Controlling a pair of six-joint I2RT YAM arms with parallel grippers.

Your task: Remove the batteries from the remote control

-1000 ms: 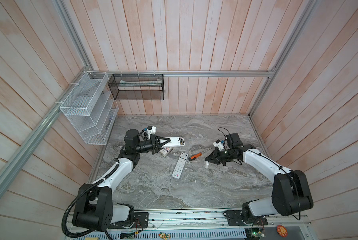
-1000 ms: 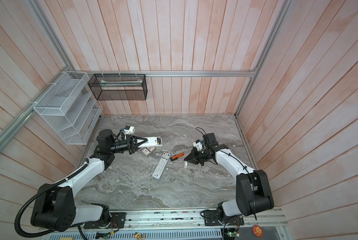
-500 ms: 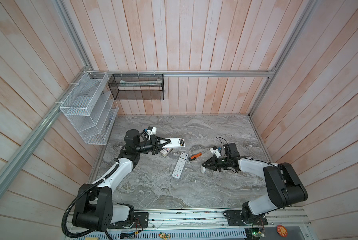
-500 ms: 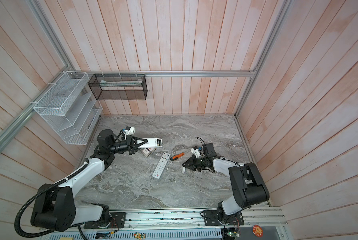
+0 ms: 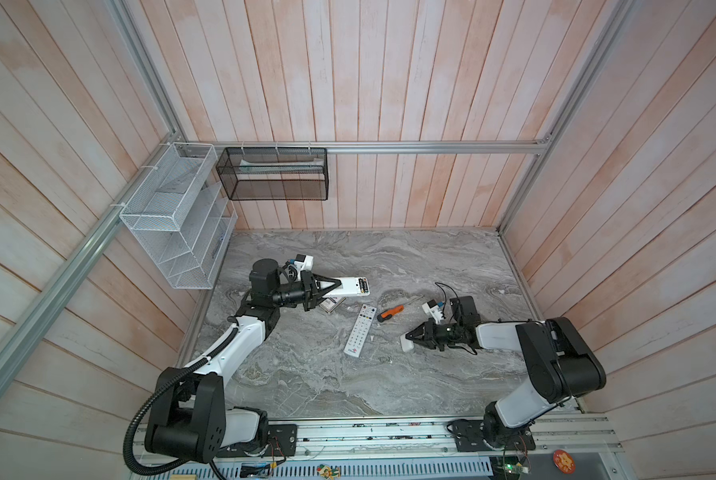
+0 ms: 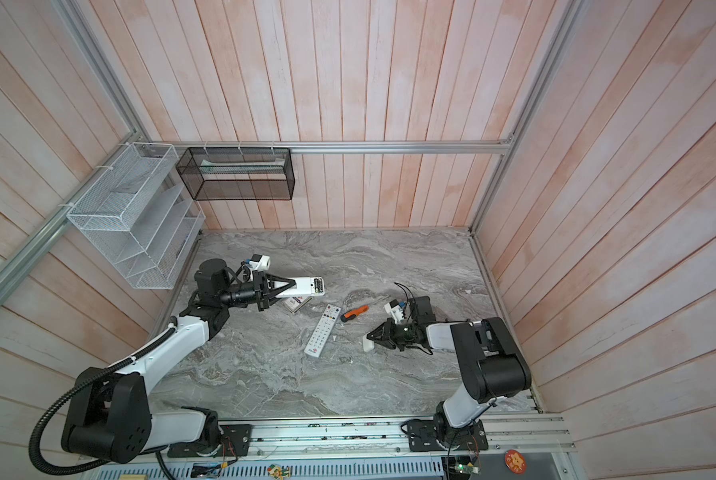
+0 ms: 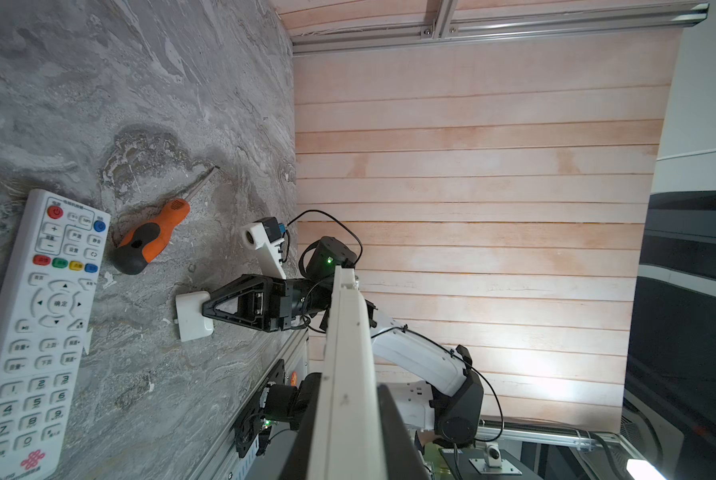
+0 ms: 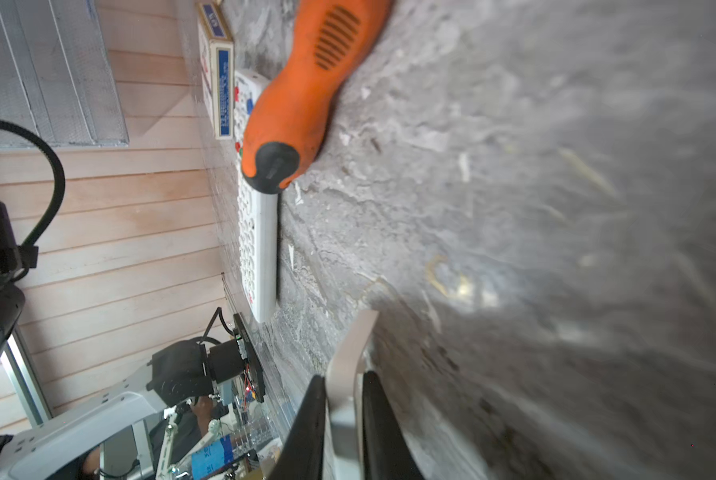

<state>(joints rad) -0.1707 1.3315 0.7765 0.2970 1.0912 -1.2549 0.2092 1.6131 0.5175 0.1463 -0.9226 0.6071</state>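
Now the battery cover [image 5: 405,345], grasped by the right claw [image 5: 411,336], has been lowered to the desk [image 5: 306,374]; the remote control [image 5: 348,286]'s batteries [image 5: 362,285] are exposed.

both top views look down from high at the front onto the whole table [image 5: 306,386] (nearly the same picture). the left wrist view looks along its held remote [image 7: 348,374] toward the right arm [image 7: 410,357]; the right wrist view skims the table closely toward the left arm [image 8: 78,415], both sharing the screwdriver [image 7: 148,237].
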